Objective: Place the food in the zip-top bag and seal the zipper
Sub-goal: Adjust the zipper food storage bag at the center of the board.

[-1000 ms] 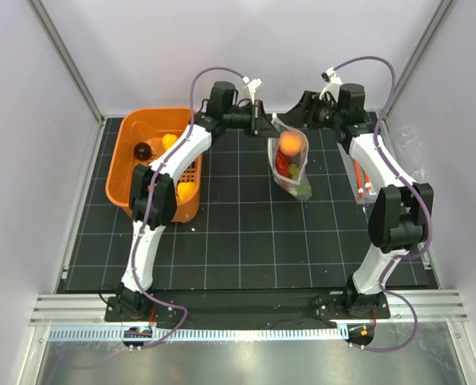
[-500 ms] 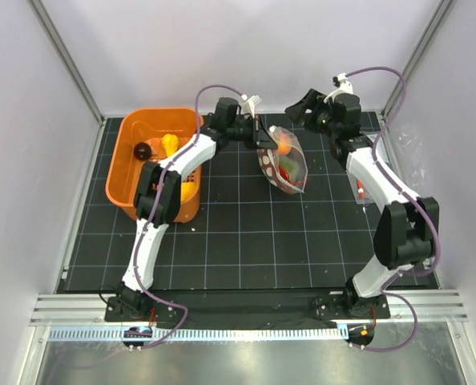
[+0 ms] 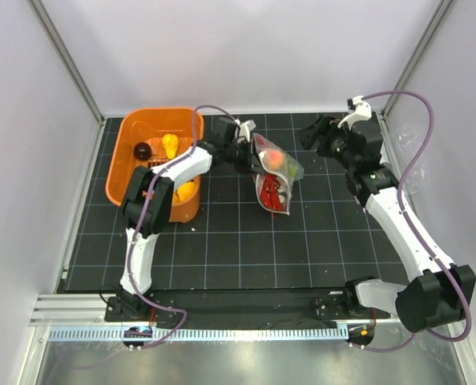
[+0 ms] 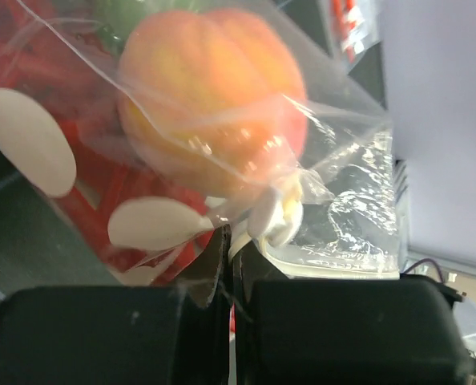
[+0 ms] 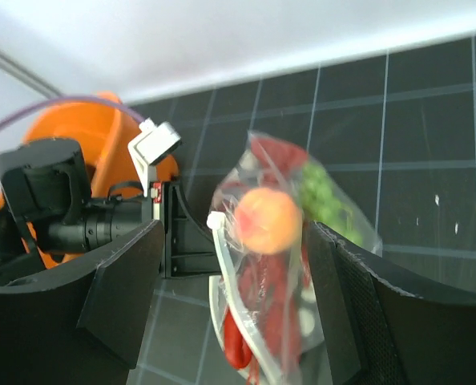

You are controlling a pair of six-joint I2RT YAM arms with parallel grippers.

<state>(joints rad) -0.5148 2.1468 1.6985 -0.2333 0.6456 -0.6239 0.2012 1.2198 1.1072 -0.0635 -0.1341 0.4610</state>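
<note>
The clear zip-top bag (image 3: 280, 183) with white dots hangs from my left gripper (image 3: 250, 154), which is shut on its mouth edge. In the left wrist view the jaws (image 4: 231, 241) pinch the plastic just below the peach-orange fruit (image 4: 214, 104). Inside the bag are the fruit (image 3: 275, 159), the red lobster (image 3: 272, 192) and the green grapes (image 5: 318, 192). The zipper (image 5: 231, 277) is a white strip down the bag's left edge. My right gripper (image 3: 310, 135) is wide open and empty, apart from the bag to its left; the bag (image 5: 278, 265) shows beyond its spread fingers (image 5: 122, 289).
The orange basket (image 3: 134, 128) stands at the back left with a dark ball (image 3: 143, 150) and yellow toy pieces (image 3: 169, 143) in it. Crumpled clear plastic (image 3: 406, 140) lies by the right wall. A packet with red print (image 4: 354, 20) shows behind the bag.
My right gripper drew back to the right. My left gripper swung the bag toward the front, and it still hangs from that gripper alone.
</note>
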